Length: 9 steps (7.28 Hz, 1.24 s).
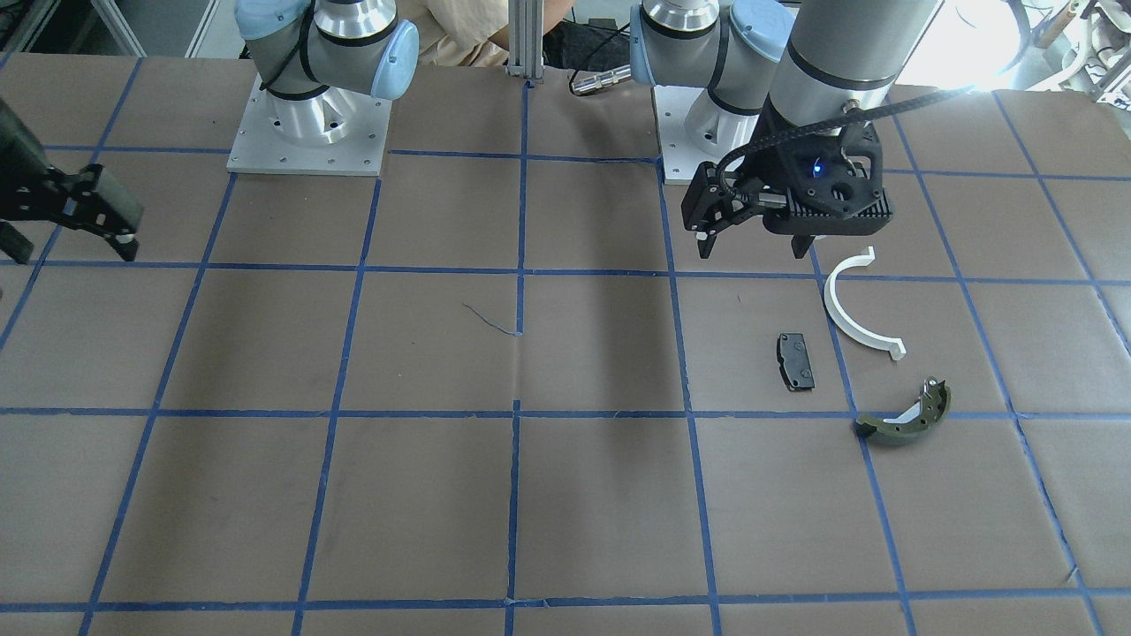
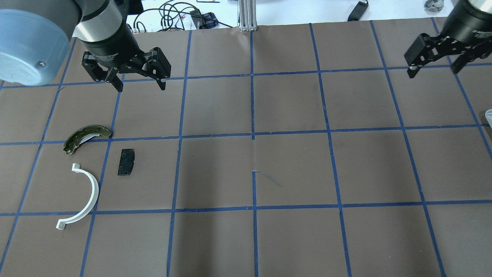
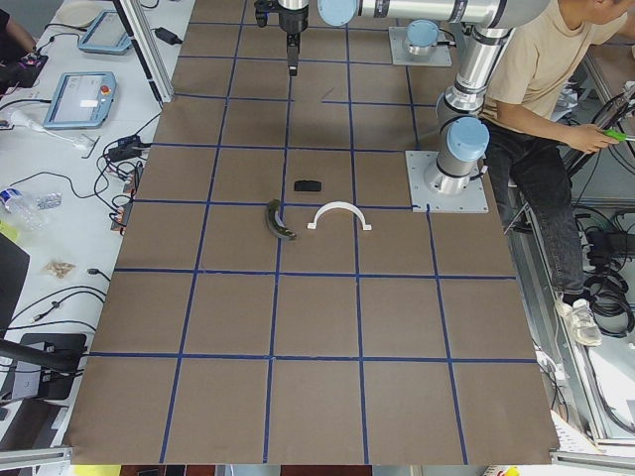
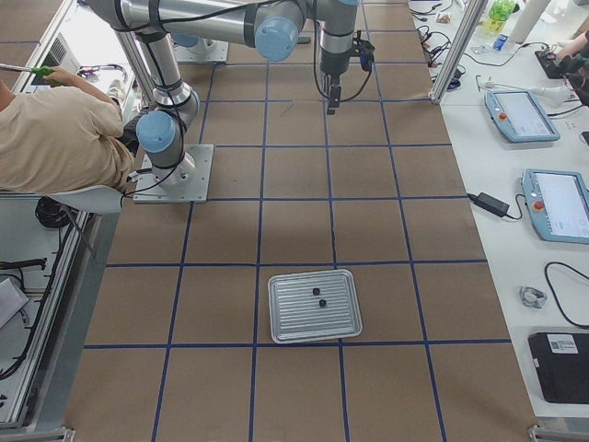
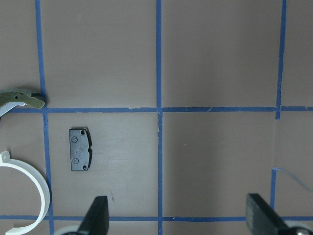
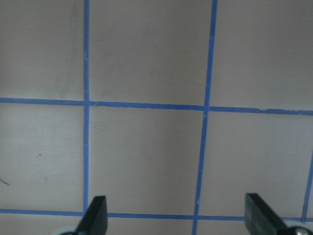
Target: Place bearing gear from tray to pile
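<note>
- Nearest in the exterior right view, the metal tray (image 4: pixel 294 324) lay at the table's end on the robot's right. It held the bearing gear (image 4: pixel 316 292) and 1 more small dark part (image 4: pixel 322 302), both too small to show any long axis.
- Farther along, the right gripper (image 2: pixel 433 72) hung above the taped table (image 2: pixel 292 169), fingers spread wide with nothing between them. The tray lay further to the robot's right of it, so this arm was judged the nearer for the pickup.
- Farthest, the left gripper (image 2: pixel 140 87) hovered spread and empty near the pile (image 2: pixel 126 159). The pile had 3 parts, all lying apart: black pad (image 2: pixel 126 164), white half-ring strip (image 2: pixel 94 189) and olive-green shoe (image 2: pixel 82 132).
</note>
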Available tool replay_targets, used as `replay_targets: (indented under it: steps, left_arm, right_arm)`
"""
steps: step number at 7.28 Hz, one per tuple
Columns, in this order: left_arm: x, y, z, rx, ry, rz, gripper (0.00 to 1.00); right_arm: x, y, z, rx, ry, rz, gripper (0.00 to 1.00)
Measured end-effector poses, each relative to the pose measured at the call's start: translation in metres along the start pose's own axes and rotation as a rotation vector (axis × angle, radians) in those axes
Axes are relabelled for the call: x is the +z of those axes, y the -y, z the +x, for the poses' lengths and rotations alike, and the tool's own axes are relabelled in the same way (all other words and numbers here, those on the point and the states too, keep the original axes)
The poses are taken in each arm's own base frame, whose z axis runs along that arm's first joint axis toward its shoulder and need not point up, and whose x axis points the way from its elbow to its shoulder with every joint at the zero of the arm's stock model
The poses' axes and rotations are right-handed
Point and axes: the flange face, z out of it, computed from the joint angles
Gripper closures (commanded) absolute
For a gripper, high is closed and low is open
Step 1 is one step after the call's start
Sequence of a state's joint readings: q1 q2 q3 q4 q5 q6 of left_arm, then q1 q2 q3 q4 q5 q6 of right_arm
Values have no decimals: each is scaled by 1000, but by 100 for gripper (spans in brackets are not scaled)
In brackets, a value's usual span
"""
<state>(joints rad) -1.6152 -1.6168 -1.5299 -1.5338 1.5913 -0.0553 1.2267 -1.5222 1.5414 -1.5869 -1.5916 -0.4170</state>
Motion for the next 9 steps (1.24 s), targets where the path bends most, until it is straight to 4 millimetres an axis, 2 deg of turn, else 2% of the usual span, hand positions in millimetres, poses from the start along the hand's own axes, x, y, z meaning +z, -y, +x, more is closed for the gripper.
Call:
replay_targets:
  steps: [2,4,5,7,8,9]
  left_arm:
    - [0,0,0,1,1,-1,0]
    - [0,0,-1,8,5,0,0]
    - [0,0,0,10,5,0,0]
    - [1,0,0,11,1,-2,0]
    - [2,1,0,11,0,-3,0]
    - [2,1,0,12,0,-3,0]
  right_arm:
    - [34,-6,111,-44,20,-24,0]
    - [83,-7,219,-77,-13,15,4]
    - [105,-7,253,-84,-29,25,4]
    - [164,-17,314,-91,-19,3,3]
    - [191,-20,335,-96,-22,0,4]
    - [213,-19,347,-98,-24,-1,11]
